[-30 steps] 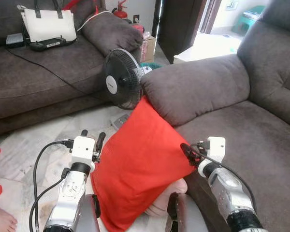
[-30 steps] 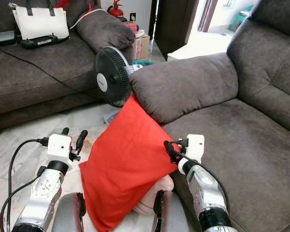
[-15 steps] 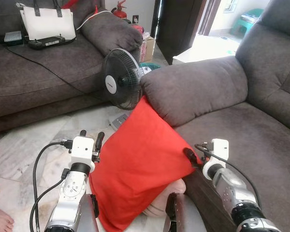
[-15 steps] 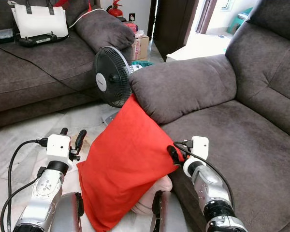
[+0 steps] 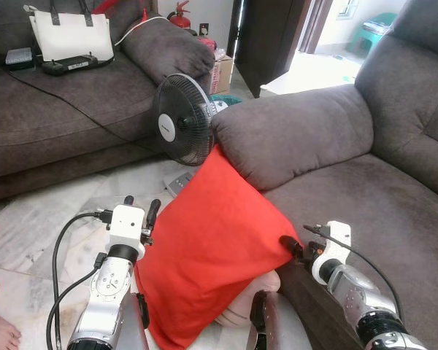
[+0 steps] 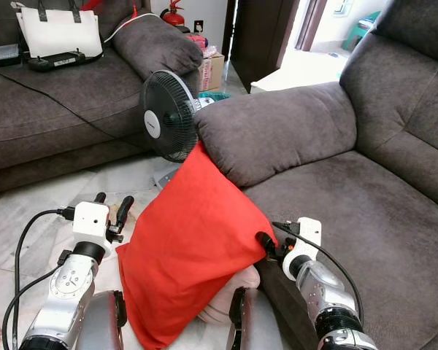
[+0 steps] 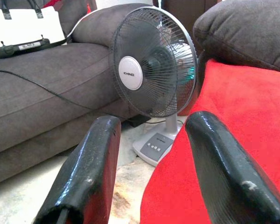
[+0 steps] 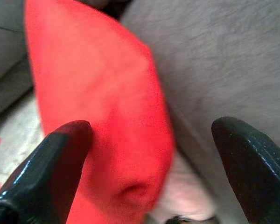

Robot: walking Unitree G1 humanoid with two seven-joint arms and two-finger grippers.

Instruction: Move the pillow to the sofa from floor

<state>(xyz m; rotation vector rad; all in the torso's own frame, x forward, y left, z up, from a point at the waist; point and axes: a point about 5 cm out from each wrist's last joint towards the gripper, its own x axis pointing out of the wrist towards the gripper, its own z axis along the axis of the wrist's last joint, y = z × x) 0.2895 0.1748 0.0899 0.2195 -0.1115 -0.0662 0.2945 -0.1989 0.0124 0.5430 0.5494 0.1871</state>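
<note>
Now we are reaching for the red pillow (image 5: 212,248), leaning on the sofa (image 5: 365,197) front; both the left gripper (image 5: 139,210) and right gripper (image 8: 149,158) are spread, so we are not squeezing it yet.

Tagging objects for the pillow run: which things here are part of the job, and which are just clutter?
Job:
red pillow, leaning on the sofa front
grey sofa, the target
left hand, open beside the pillow
right hand, open at the pillow's corner

Clutter:
standing fan
white handbag
fire extinguisher
cardboard box
</note>
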